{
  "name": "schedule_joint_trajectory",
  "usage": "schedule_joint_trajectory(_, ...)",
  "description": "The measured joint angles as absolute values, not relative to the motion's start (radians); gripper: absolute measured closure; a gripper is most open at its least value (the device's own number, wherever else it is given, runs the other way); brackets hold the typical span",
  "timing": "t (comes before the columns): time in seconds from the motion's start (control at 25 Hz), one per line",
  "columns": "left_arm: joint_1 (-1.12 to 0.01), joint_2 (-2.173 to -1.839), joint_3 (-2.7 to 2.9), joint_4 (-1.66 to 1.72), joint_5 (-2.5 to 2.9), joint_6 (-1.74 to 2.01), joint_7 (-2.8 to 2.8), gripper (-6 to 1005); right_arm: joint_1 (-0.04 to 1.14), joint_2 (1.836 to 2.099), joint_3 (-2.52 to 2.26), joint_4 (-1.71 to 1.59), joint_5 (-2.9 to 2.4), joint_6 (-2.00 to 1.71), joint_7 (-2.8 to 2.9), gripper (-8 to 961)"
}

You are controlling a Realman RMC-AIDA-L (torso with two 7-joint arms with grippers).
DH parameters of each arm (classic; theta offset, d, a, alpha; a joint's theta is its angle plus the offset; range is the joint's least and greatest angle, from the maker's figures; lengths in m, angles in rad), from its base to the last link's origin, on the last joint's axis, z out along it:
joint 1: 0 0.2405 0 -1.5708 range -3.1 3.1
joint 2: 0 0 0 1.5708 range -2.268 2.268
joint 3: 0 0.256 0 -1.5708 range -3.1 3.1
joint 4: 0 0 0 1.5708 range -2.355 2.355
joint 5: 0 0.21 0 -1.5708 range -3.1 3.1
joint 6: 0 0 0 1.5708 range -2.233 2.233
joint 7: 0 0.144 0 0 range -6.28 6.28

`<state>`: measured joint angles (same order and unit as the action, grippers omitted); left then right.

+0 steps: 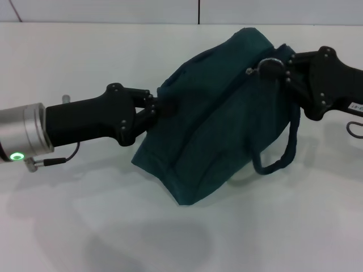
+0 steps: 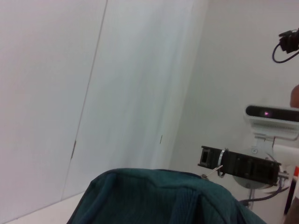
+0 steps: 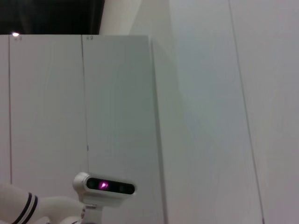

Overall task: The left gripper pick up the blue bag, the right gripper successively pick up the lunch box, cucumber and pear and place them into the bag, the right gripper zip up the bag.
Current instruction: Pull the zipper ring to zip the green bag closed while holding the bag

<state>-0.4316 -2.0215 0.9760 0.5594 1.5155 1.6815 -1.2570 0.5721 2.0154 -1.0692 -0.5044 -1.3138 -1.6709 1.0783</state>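
Pinching the blue bag (image 1: 210, 119) at its nine o'clock edge, the left gripper (image 1: 160, 107) holds it over the white table (image 1: 85, 56); the right gripper (image 1: 271, 69) grips the zip pull at one o'clock.

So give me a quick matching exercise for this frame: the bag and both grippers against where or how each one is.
Things:
1. blue bag
2. left gripper
3. right gripper
4. cord handle

States:
A. hangs loose down the bag's right side
B. clamps the bag's left edge
C. at the zip on the bag's upper right
D. held between both grippers

Pairs: 1-D, 2-B, 3-C, 4-A
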Motion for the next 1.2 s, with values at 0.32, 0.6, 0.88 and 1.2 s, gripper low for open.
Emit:
schedule_joint_trajectory(0.32, -0.438, -2.045, 0.975, 0.554, 1.595, 1.644, -1.222, 952, 0.572, 2.016, -1.066, -0.497, -1.301, -1.637, 1.071, 944)
schedule_joint_trajectory(0.6, -0.437, -2.041, 0.974, 0.554, 1.601, 1.637, -1.221, 950, 0.56, 2.012, -1.026, -0.498, -1.283, -1.613, 1.062, 944)
schedule_joint_trajectory(0.88, -0.433, -2.036, 0.974, 0.555, 1.602, 1.635, -1.221, 949, 0.551, 2.01, -1.014, -0.502, -1.282, -1.579, 1.049, 944)
schedule_joint_trajectory(1.2, -0.428, -2.029, 0.974, 0.556, 1.603, 1.635, -1.221, 947, 0.541, 2.009, -1.008, -0.503, -1.281, -1.518, 1.008, 944)
